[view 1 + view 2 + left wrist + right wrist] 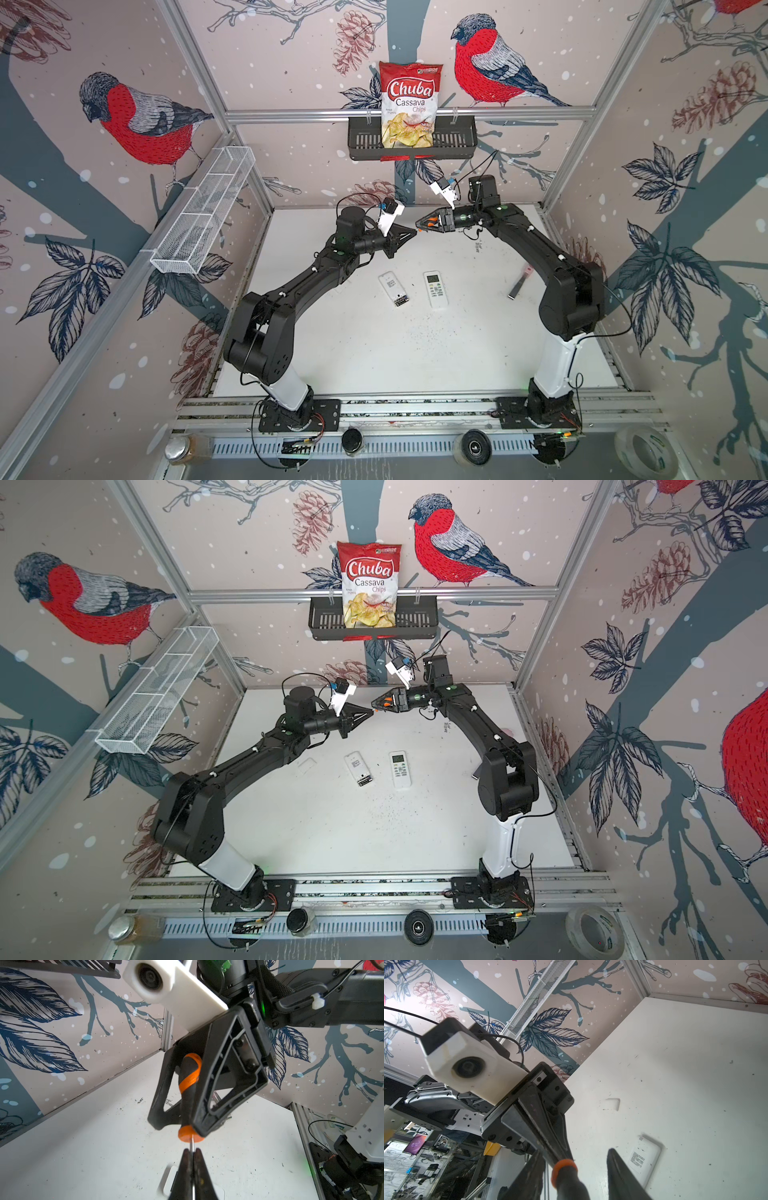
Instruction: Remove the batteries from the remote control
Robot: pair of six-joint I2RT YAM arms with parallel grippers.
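Your left claw is pinched shut on the thin metal shaft of a screwdriver, right next to its orange collar. Your right claw meets it tip to tip, raised off the table in the upper middle of both top views. Its jaws sit either side of the black-and-orange handle. The right wrist view shows a clear gap between the handle and one finger, so this claw is open around the handle rather than clamped (the other finger is close, contact unclear). Below the claws, near the centre of the frame, a white remote lies face down on the white table with its compartment uncovered. The batteries, dark with gold ends, sit in that compartment at the end nearer the bottom of the frame. Just to the right lies a second remote, face up, apart from the first. A small white cover lies to the left of the first remote. At top centre, a bag of cassava chips stands in a black basket on the back wall.
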